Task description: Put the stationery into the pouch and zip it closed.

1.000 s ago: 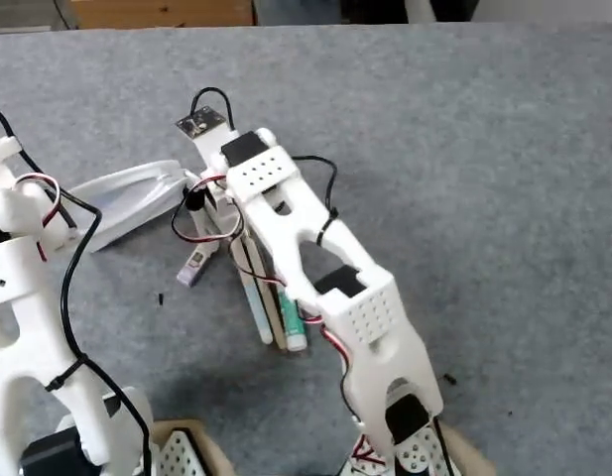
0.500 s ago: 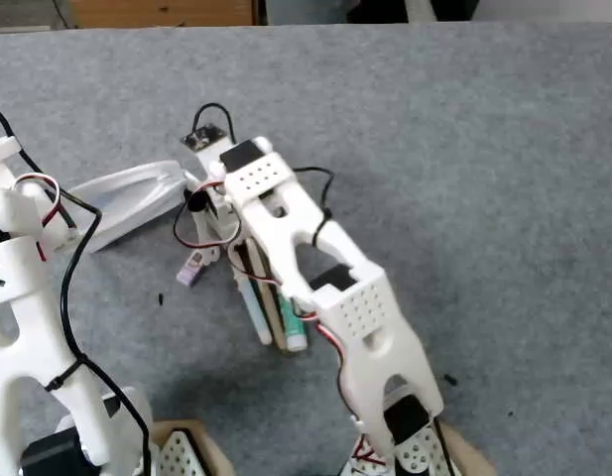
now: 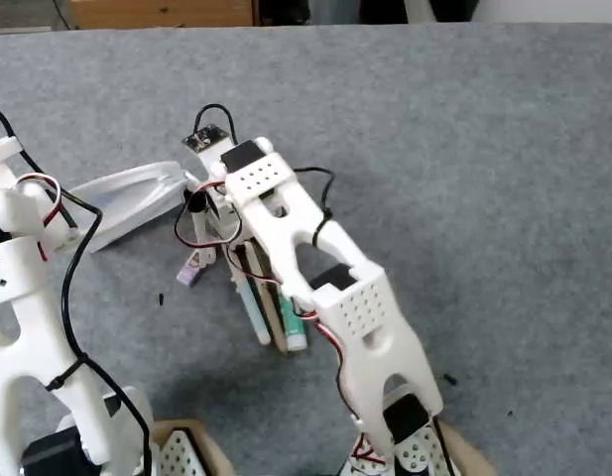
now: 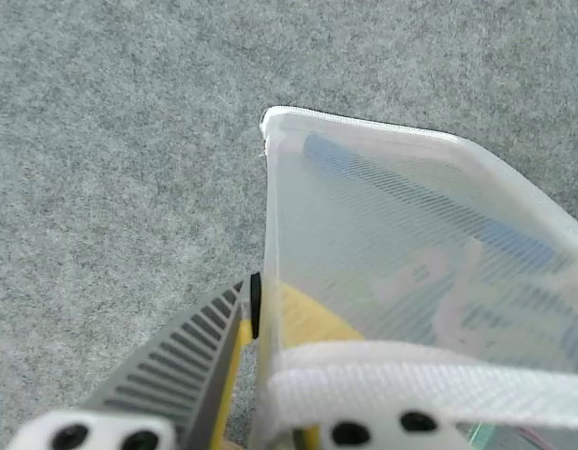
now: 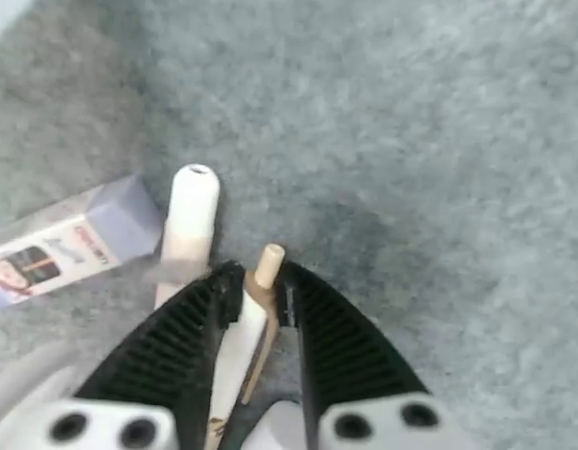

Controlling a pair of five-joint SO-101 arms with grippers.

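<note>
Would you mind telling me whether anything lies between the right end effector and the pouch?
A white object does. The right end effector, closed on a wooden pencil, sits close beside the pouch; the eraser lies off that path.

Translucent mesh pouch (image 4: 392, 234), fuzzy felt table (image 3: 484, 149)

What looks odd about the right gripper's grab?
The right gripper seems to pinch two things together: the wooden pencil and the white pen slanting in beside it. Nothing looks spilled or damaged.
</note>
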